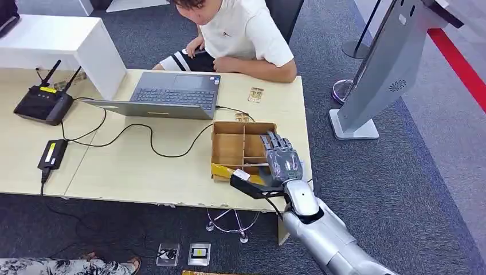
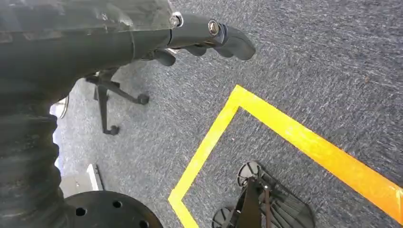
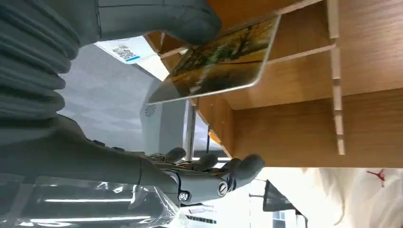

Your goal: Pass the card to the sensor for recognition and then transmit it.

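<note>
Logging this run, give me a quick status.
Right hand over divided wooden box, thumb on card. Left hand hanging, holding nothing. Sensor stand off right, path open.

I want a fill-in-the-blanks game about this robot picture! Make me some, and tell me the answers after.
1. The right hand is over a divided box made of ____.
2. The open laptop sits in front of a ____ in a white shirt.
3. The card rests against the robot's ____.
4. The tape on the floor is ____.

Answers: wood, person, thumb, yellow

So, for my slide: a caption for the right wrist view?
Right hand with thumb on a card over the wooden divided box.
</note>
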`<state>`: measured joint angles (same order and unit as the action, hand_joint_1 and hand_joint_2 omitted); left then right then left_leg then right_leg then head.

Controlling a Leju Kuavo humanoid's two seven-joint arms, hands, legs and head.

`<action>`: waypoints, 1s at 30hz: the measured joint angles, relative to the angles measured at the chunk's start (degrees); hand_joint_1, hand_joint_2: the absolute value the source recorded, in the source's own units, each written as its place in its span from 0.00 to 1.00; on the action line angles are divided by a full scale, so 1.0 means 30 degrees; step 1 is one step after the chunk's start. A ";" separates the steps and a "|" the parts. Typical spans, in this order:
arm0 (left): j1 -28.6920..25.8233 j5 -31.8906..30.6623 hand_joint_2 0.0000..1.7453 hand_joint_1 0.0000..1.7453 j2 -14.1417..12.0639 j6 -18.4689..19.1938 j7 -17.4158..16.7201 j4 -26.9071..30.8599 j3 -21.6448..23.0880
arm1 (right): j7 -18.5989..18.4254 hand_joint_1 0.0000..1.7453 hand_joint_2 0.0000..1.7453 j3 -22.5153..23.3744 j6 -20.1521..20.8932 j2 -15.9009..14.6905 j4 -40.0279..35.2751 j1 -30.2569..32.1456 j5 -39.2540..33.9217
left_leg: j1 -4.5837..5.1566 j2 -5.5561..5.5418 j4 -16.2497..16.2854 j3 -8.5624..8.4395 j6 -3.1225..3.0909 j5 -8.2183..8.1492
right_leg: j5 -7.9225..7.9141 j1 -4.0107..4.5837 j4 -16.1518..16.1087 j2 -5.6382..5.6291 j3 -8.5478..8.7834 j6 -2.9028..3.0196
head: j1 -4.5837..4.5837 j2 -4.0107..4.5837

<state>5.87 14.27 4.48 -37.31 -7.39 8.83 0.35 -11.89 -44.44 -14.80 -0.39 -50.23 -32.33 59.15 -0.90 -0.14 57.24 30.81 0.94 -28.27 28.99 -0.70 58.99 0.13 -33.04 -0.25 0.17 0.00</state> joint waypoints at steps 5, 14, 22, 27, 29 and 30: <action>-0.0003 0.0080 1.00 0.00 -0.0044 0.0081 0.0051 0.0000 0.0000 | -0.0081 0.90 1.00 0.0139 -0.0073 -0.0146 0.0000 0.0140 -0.0088 | 0.0000 0.0006 0.0000 0.0000 0.0000 0.0000 | 0.0000 -0.0001 -0.0001 -0.0013 -0.0002 0.0000 | -0.0007 0.0007; -0.0026 0.0204 1.00 0.00 -0.0153 0.0408 0.0255 0.0000 0.0000 | -0.0176 0.87 1.00 0.0335 -0.0109 -0.0364 -0.0168 0.0256 -0.0110 | 0.0000 0.0006 0.0000 -0.0007 0.0000 0.0000 | 0.0000 0.0000 0.0000 -0.0016 0.0002 0.0000 | -0.0001 0.0007; -0.0025 0.0248 1.00 0.00 -0.0168 0.0423 0.0277 0.0000 0.0000 | -0.0314 0.85 1.00 0.0452 -0.0109 -0.0466 -0.0394 0.0461 0.0087 | 0.0001 0.0007 0.0000 -0.0006 0.0000 0.0000 | 0.0000 -0.0001 -0.0001 -0.0018 0.0002 0.0000 | -0.0007 0.0007; -0.0034 0.0270 1.00 0.00 -0.0233 0.0598 0.0401 0.0000 0.0007 | -0.0380 0.00 1.00 0.0481 -0.0109 -0.0539 -0.0517 0.0572 0.0131 | 0.0001 0.0008 0.0001 -0.0006 0.0000 0.0000 | 0.0000 -0.0001 -0.0001 -0.0021 0.0001 0.0000 | -0.0007 0.0007; -0.0036 0.0343 1.00 0.00 -0.0262 0.0634 0.0466 0.0000 0.0007 | -0.0437 0.00 1.00 0.0517 -0.0109 -0.0576 -0.0560 0.0686 0.0217 | 0.0001 0.0008 0.0000 -0.0006 0.0000 0.0000 | 0.0000 -0.0001 0.0000 -0.0021 0.0001 0.0000 | 0.0000 0.0007; -0.0046 0.0379 1.00 0.00 -0.0262 0.0649 0.0495 0.0000 0.0007 | -0.0481 0.00 1.00 0.0560 -0.0124 -0.0590 -0.0705 0.0737 0.0261 | 0.0000 0.0022 0.0000 -0.0009 0.0000 -0.0001 | 0.0000 0.0000 0.0000 -0.0032 0.0001 0.0000 | -0.0007 0.0007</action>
<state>5.73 15.41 3.69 -35.36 -5.90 8.83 0.37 -13.33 -42.75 -15.17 -2.16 -52.34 -30.12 59.93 -0.90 -0.08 57.24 30.78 0.94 -28.27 28.99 -0.70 58.99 0.03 -33.04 -0.25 0.15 0.02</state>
